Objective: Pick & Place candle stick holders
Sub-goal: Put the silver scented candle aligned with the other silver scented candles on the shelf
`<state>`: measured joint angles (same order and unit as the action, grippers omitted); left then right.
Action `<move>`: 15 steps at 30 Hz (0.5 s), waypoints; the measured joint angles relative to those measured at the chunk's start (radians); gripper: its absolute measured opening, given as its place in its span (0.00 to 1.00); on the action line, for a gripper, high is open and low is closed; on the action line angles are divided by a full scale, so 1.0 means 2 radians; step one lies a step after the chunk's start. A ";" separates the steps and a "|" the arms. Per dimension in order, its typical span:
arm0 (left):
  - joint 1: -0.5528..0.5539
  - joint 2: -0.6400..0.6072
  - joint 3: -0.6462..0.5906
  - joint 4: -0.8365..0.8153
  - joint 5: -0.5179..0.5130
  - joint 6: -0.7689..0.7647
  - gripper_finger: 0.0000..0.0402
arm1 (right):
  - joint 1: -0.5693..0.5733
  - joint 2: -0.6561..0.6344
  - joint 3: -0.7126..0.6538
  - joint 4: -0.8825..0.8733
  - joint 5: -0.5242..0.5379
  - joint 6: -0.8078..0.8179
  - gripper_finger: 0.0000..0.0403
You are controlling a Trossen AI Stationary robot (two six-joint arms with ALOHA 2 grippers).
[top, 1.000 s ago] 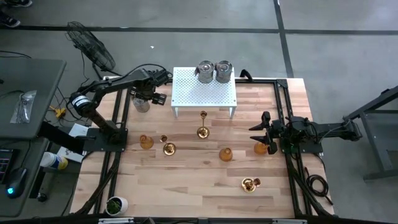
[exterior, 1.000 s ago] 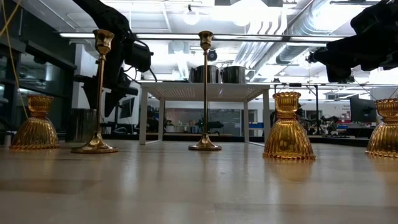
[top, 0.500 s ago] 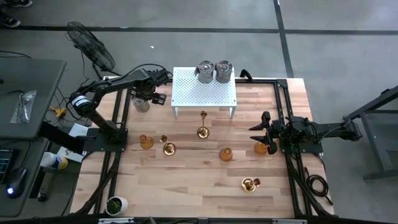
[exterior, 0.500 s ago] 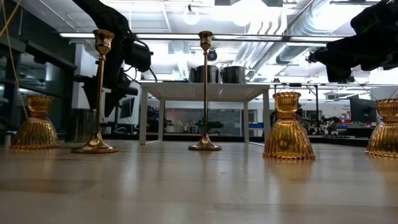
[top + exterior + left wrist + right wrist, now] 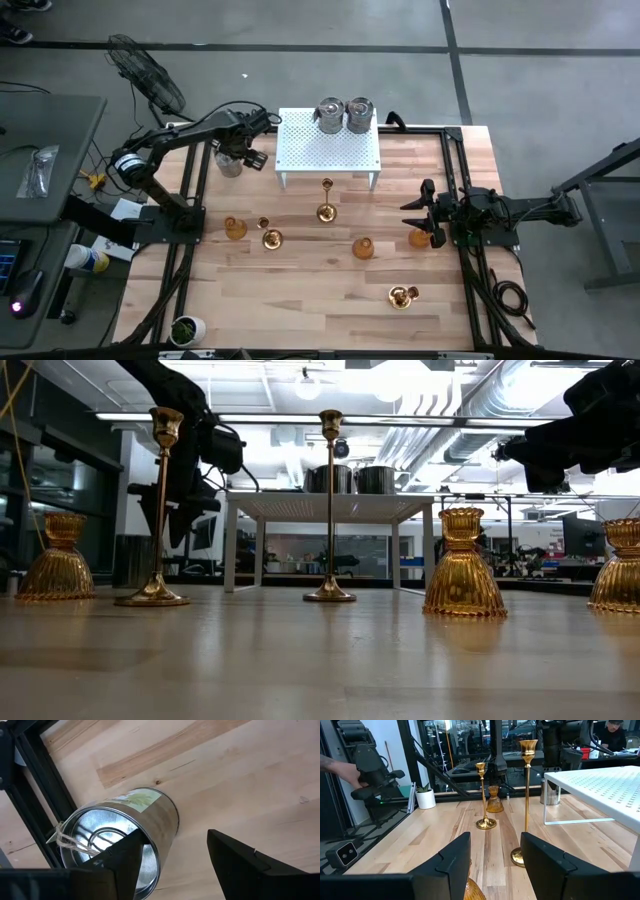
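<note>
My left gripper (image 5: 240,152) is open at the table's far left, over a silver metal can (image 5: 120,840) that stands on the wood. One finger (image 5: 125,865) crosses the can's rim; I cannot tell whether it touches. My right gripper (image 5: 410,212) is open at the right, with an amber glass cup (image 5: 418,238) just below it (image 5: 476,893). Two silver cans (image 5: 344,113) stand on the white perforated stand (image 5: 328,152). A tall gold holder (image 5: 325,205), a shorter gold one (image 5: 270,238), two more amber cups (image 5: 235,228) (image 5: 363,247) and a third gold holder (image 5: 402,295) are on the table.
A small white pot with a green plant (image 5: 186,328) stands at the near left corner. Black frame rails (image 5: 455,170) run along both table sides. A person's hand (image 5: 337,767) shows beyond the table in the right wrist view. Bare wood lies near the front edge (image 5: 300,310).
My left gripper has turned a little above the silver can, staying open. The holders have kept still.
</note>
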<state>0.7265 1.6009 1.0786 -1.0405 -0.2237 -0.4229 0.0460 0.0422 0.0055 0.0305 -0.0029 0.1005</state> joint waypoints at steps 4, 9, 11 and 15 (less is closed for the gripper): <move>0.000 0.000 0.000 -0.001 0.002 0.000 0.51 | 0.000 0.000 0.000 0.000 0.000 0.000 0.41; 0.000 0.000 0.000 -0.003 0.001 -0.011 0.41 | 0.000 0.000 0.000 0.000 0.000 0.000 0.41; 0.000 0.000 0.000 -0.004 0.001 -0.018 0.36 | 0.000 0.000 0.000 0.000 0.000 0.000 0.41; 0.000 0.000 0.000 -0.005 -0.002 -0.037 0.28 | 0.000 0.000 0.000 0.000 0.000 0.000 0.41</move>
<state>0.7275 1.6005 1.0790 -1.0512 -0.2280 -0.4967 0.0460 0.0422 0.0055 0.0303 -0.0029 0.1005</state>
